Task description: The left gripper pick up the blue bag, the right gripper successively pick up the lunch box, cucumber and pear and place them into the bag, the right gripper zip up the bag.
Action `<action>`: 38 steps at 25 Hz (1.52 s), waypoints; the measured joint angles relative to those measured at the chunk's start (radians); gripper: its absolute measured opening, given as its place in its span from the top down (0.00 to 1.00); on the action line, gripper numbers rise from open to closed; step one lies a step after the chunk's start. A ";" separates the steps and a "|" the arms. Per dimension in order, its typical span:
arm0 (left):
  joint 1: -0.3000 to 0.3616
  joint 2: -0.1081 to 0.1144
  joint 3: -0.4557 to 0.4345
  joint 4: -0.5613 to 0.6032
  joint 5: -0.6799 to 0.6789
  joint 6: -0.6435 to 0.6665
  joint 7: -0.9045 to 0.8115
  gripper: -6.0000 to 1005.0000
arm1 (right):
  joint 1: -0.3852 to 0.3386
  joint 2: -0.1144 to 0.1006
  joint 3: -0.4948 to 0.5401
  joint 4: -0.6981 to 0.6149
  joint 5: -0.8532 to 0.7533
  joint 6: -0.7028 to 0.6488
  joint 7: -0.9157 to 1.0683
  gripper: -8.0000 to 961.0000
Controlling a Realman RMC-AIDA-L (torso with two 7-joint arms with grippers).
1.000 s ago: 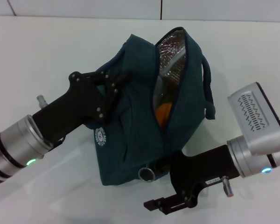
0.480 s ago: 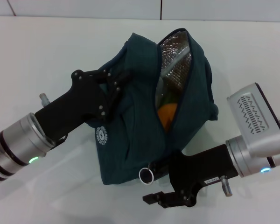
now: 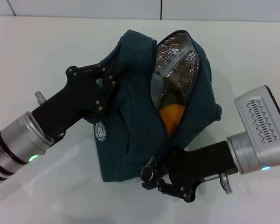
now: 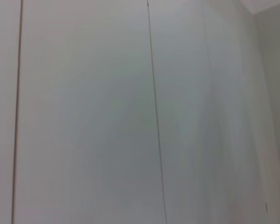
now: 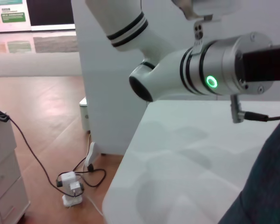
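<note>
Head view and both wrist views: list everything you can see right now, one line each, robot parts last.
blue bag: one, dark teal, on the table centre, zipper open, silver lining showing.
pear: one, yellow-orange, inside the bag opening.
cucumber: one, dark green, inside the bag just beyond the pear, mostly hidden.
lunch box: one, clear, only a pale edge shows inside the bag; identity uncertain.
table: one, white, under everything.
power strip and cable: one, white with black cord, on the brown floor beside the table.
left gripper: one, black, shut on the bag's left side.
right gripper: one, black, at the bag's near end by the zipper; fingers' state unclear.
</note>
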 joint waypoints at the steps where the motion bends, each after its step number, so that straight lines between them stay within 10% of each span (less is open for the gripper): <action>1: 0.000 0.000 0.000 -0.001 -0.002 0.000 0.000 0.96 | 0.000 0.000 0.002 0.000 0.002 0.000 -0.004 0.85; 11: 0.004 -0.003 0.000 -0.047 -0.048 0.009 0.027 0.96 | -0.009 -0.004 0.088 -0.004 0.004 -0.052 -0.042 0.93; 27: 0.035 0.011 0.002 -0.044 -0.146 0.063 -0.284 0.36 | -0.007 -0.007 0.102 -0.040 0.004 -0.073 -0.068 0.93; 38: 0.226 0.007 0.089 0.024 -0.105 0.220 -0.105 0.16 | -0.022 -0.003 0.167 -0.114 0.026 -0.104 -0.078 0.93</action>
